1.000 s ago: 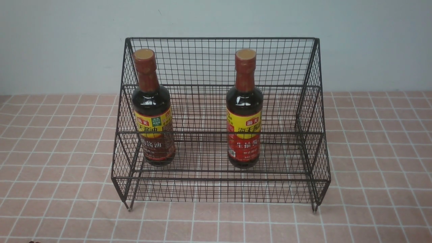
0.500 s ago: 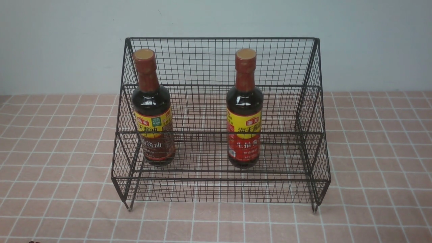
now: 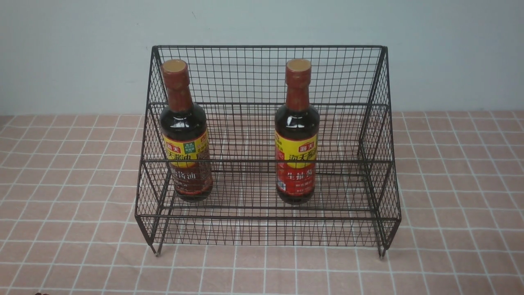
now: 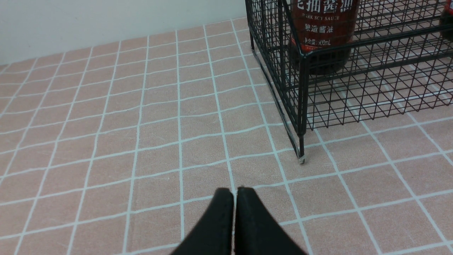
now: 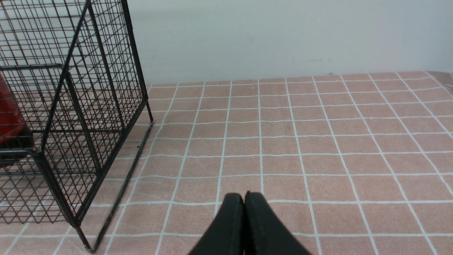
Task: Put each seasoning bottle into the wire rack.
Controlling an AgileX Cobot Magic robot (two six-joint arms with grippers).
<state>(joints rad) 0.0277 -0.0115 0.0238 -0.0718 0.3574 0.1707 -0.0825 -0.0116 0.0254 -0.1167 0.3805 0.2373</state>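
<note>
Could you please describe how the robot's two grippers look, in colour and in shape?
The left gripper and the right gripper look alike: each shows two dark, nearly black fingers that narrow to blunt tips. I see no markings or cables on them. The arms cannot be described from these views.

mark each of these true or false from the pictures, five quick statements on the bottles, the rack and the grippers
1. Both bottles stand in the wire rack. True.
2. The bottle with the red label is lying on its side. False: it stands upright.
3. The bottle with the brown label is the one nearer the rack's left side. True.
4. The left gripper is holding a bottle. False: it is shut and holds nothing.
5. The right gripper is shut. True.
</note>
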